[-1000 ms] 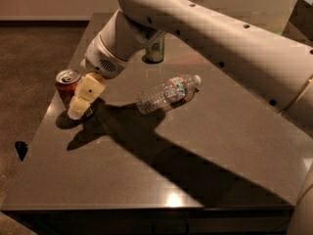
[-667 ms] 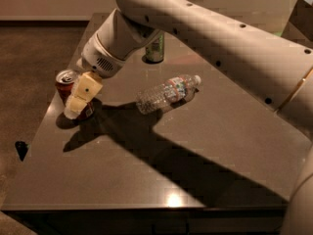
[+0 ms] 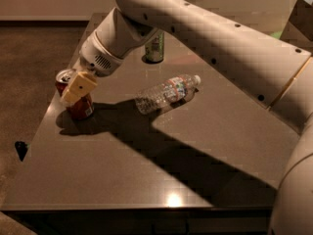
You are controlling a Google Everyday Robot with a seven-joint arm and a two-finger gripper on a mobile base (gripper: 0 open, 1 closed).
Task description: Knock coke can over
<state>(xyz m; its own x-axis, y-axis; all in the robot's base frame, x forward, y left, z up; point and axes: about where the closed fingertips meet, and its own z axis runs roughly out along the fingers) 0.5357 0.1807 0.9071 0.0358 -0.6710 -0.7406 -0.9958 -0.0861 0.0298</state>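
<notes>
The coke can is a small red can with a silver top, standing near the left edge of the dark table. It looks upright or slightly tilted. My gripper, with pale yellow fingers, is right against the can's upper right side and covers part of it. The white arm reaches in from the upper right.
A clear plastic water bottle lies on its side in the middle of the table. A green can stands at the back, partly behind the arm. The table's left edge is just beside the coke can. Brown floor lies to the left.
The gripper has moved slightly left, from beside the can to touching its upper side. The can stays in about the same place.
</notes>
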